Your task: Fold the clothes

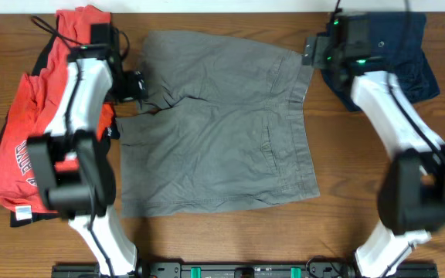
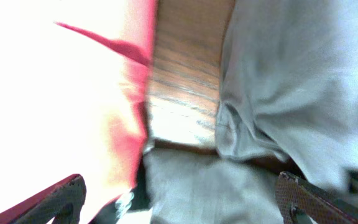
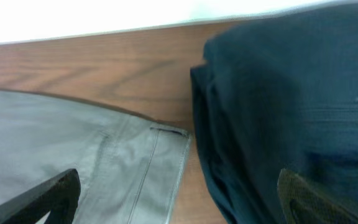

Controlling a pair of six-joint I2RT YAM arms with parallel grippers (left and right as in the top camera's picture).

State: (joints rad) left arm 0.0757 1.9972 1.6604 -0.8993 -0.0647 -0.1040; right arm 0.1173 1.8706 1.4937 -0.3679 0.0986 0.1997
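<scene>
Folding the grey shorts (image 1: pixel 215 123), spread flat on the worktop (image 1: pixel 222 239), wants matched pinches; left fingers (image 2: pixel 61 196) by the crotch and right fingers (image 3: pixel 48 196) by the waistband corner gape wide, empty.

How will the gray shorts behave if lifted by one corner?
Probably floppy: the shorts lie flat with soft creases, so they should drape and sag. The stitched waistband looks thicker, so it may hold a little more shape. On the smooth wooden table, they'd likely slide and bunch if pushed.
</scene>
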